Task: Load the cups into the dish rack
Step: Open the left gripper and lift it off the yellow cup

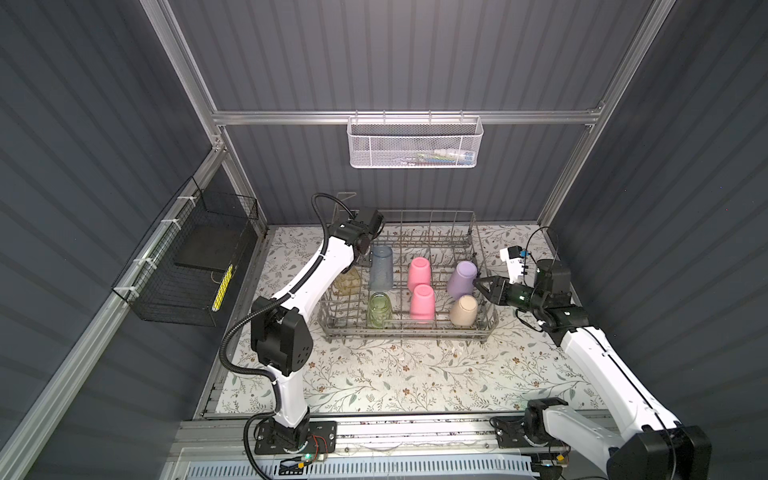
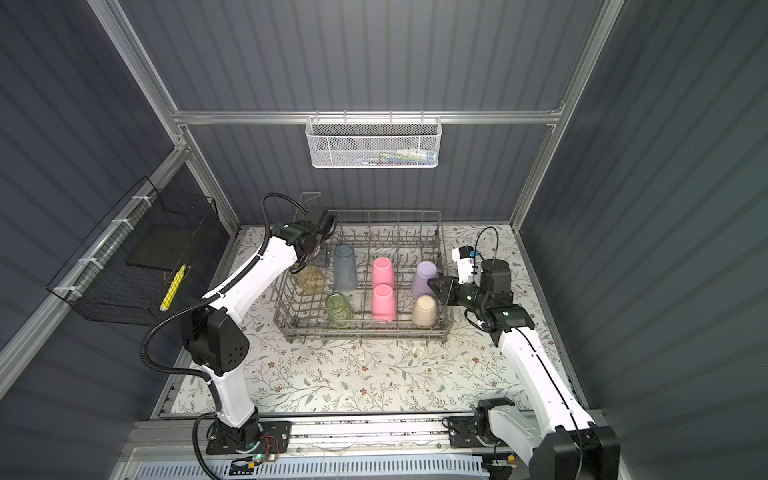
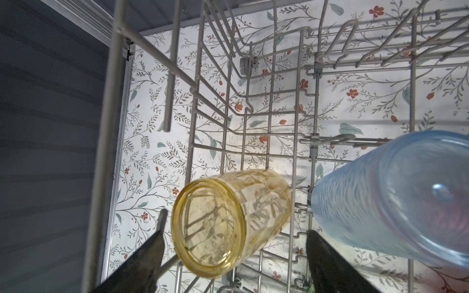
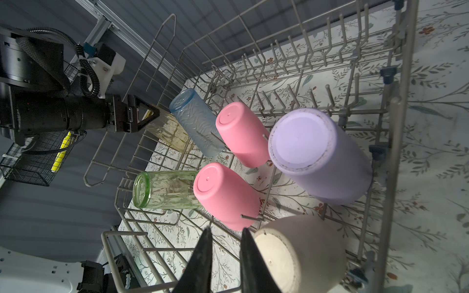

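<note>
Closest in, an aluminium rail (image 1: 415, 430) runs across the front edge, and beyond it the floral table cover (image 1: 415, 374) lies bare and brightly lit, pale with leafy sprigs and small red flowers. Further on sits the dish rack (image 1: 407, 333), grey wire, set towards the back of the table and roughly centred, and all seven cups are inside it, bases up and tilted. Front row, left to right in both top views: green cup (image 1: 379, 309), near pink cup (image 1: 422, 302), beige cup (image 1: 462, 310). Behind them: yellow cup (image 1: 348, 281), blue-grey cup (image 1: 381, 268), far pink cup (image 1: 418, 268), lavender cup (image 1: 461, 279). The left gripper (image 3: 237, 233) hangs inside the rack's left end, fingers spread wide on either side of the yellow cup, with a gap showing on each side in the left wrist view. The right gripper (image 1: 478, 285) reaches in at the rack's right wall, just beside the lavender cup and above the beige one, fingers only slightly parted with a narrow empty gap between them. On the left wall hangs a black wire basket (image 1: 187, 266) holding a yellow item (image 1: 222, 286) and a dark flat slab (image 1: 203, 249). Dark grey ribbed panels (image 1: 374, 54) in an aluminium frame (image 1: 291, 117) close the room, and on the back rail hangs a white mesh basket (image 1: 415, 141).
</note>
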### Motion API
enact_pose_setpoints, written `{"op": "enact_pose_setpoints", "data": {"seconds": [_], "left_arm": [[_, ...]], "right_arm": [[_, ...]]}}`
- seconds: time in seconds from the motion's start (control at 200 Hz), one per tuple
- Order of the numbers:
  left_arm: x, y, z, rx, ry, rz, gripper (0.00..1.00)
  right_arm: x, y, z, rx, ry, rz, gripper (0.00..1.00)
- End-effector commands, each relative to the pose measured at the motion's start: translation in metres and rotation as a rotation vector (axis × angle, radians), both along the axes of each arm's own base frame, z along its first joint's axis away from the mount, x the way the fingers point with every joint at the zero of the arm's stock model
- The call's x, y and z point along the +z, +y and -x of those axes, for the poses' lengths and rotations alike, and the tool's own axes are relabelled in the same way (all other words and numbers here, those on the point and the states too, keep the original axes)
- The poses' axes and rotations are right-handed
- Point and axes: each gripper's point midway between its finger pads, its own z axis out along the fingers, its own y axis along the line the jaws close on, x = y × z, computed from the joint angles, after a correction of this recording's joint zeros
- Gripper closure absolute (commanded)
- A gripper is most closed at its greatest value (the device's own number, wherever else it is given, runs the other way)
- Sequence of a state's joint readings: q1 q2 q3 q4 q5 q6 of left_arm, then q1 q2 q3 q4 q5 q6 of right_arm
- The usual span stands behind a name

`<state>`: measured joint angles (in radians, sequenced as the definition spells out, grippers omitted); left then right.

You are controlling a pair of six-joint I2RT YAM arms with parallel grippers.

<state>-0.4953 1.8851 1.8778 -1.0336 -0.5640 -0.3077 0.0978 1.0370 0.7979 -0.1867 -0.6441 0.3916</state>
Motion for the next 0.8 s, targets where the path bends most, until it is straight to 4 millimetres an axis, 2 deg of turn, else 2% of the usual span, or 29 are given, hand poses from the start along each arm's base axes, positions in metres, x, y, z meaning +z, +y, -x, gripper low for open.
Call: {"op": "enact_pose_setpoints", "data": {"seconds": [0.0,0.245,0.41,0.515,0.69,0.796], "left_arm": [[0.032,0.002,0.009,0.001,-0.053,-0.003,0.12],[0.072,-0.02,0.024,-0.073,-0.145,0.048,0.12],[0.113,-0.028,0.037,-0.149,-0.289,0.134,0.12],[0.139,-0.018,0.05,-0.17,-0.406,0.166,0.12],[0.173,0.021,0.082,-0.109,-0.606,0.178,0.09],[0.186,0.043,0.1,-0.077,-0.686,0.171,0.08]], "right_arm": [[0.01,0.001,-0.004,0.01,-0.036,-0.001,0.77],[0.011,0.0,-0.003,0.005,-0.042,0.004,0.77],[0.015,-0.004,-0.002,-0.012,-0.057,0.022,0.77],[0.02,-0.007,-0.001,-0.028,-0.073,0.039,0.77],[0.036,-0.015,0.002,-0.072,-0.119,0.066,0.75],[0.049,-0.024,0.004,-0.116,-0.155,0.098,0.74]]}}
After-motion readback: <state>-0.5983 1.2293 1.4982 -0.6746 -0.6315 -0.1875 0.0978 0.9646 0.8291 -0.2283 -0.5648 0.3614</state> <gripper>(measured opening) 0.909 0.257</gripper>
